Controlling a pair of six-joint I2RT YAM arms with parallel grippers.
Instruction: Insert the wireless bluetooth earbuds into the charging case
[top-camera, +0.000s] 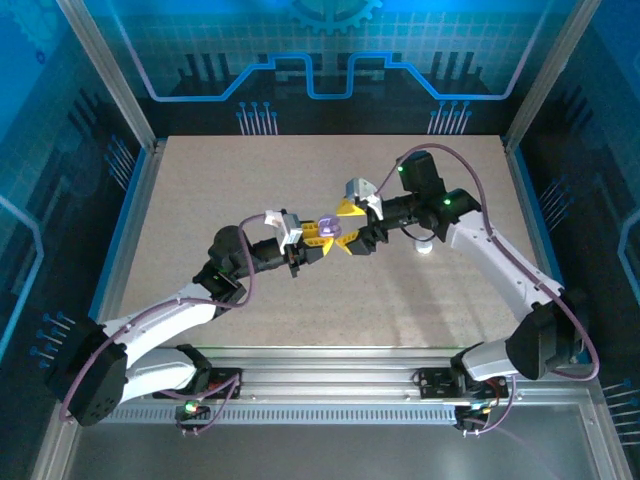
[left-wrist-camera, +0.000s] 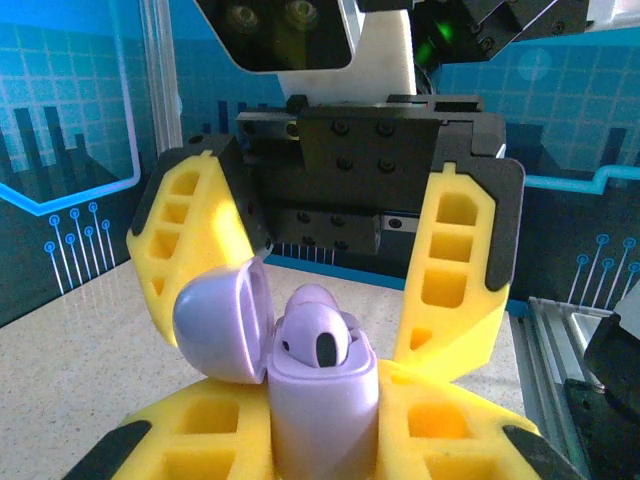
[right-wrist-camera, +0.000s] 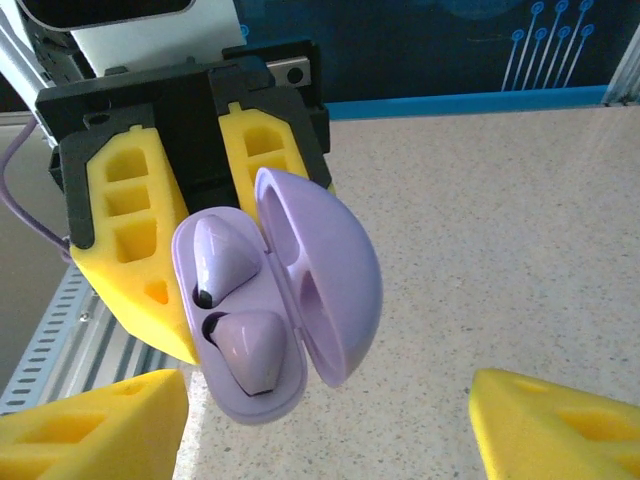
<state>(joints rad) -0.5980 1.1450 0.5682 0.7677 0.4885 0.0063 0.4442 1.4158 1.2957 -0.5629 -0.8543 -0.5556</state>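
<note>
My left tool (top-camera: 322, 232) is clenched on the small, smooth lavender plastic charging case (right-wrist-camera: 300, 290), held over the speckled counter (top-camera: 300, 300). Its lid is open, with 2 lavender earbuds (right-wrist-camera: 228, 255) inside. My right tool (top-camera: 347, 226) stands released just beside it. A careless nudge could dislodge 1 earbud or twist the case loose.

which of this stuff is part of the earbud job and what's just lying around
Part of the job: charging case, lid open, in the left gripper; two earbuds, seated in it.
Lying about: small white object on the table.
</note>
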